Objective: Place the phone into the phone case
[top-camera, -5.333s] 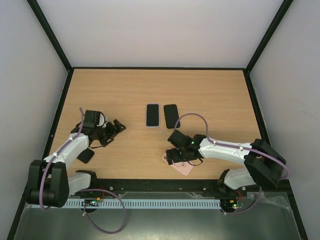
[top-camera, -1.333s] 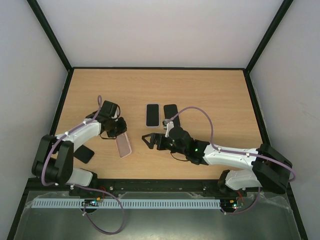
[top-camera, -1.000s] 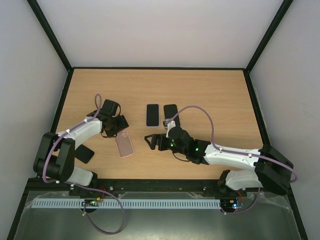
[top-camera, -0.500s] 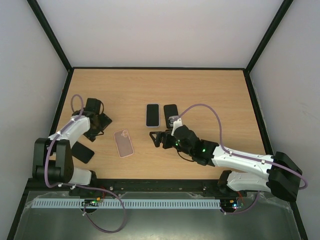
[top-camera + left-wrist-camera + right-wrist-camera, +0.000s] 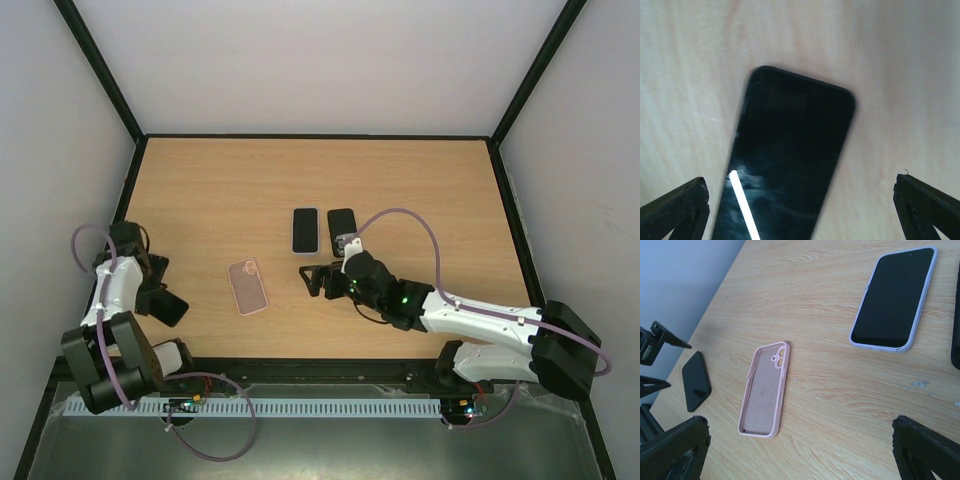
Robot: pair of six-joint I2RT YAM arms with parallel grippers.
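Note:
The empty pink phone case (image 5: 248, 287) lies open side up on the table, left of centre; it also shows in the right wrist view (image 5: 765, 390). A bare black phone (image 5: 172, 309) lies near the left front edge and fills the left wrist view (image 5: 790, 160). My left gripper (image 5: 158, 292) is open and hovers just over this phone, its fingertips (image 5: 677, 207) spread on either side. My right gripper (image 5: 312, 280) is open and empty, raised over the table to the right of the case, pointing at it (image 5: 800, 457).
A phone in a lilac case (image 5: 305, 230) and a second black phone (image 5: 342, 232) lie side by side behind my right gripper. The lilac one shows in the right wrist view (image 5: 895, 297). The black frame rail (image 5: 125, 200) runs close along the left.
The pink case passed from my right gripper to my left, which laid it flat, let go and swung back left over the black phone. My right gripper rose and moved back to the table's middle.

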